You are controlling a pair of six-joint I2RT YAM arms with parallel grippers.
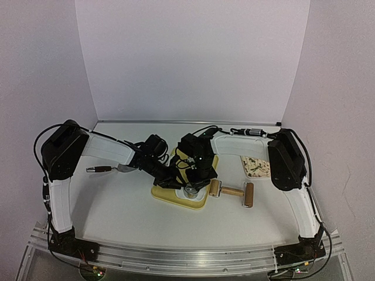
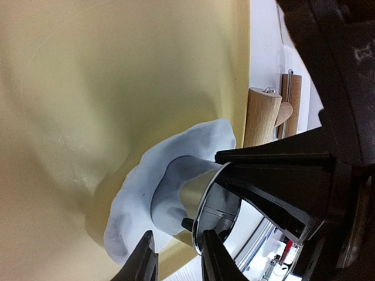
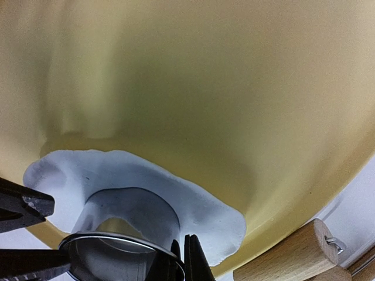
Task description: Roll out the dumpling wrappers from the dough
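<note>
From above: both arms are reaching over a yellow board (image 1: pixel 166 195) in the middle of the table. A rolling pin (image 1: pixel 232 191) is lying just beside the board's right edge.

Left wrist: a ring cutter (image 2: pixel 193 199) is standing in a flattened white patch of dough (image 2: pixel 126 205) on the board. The left gripper (image 2: pixel 179 257) is straddling the cutter's rim, fingers apart and not visibly clamping.

Right wrist: the right gripper (image 3: pixel 183 257) is pinching another part of the rim, fingers together on the thin metal. No free wrapper is showing.

Likely risks: the dough is spreading unevenly around the ring, so the cut may be running off its edge. Lifting may also be dragging the sticky sheet up with the cutter.
</note>
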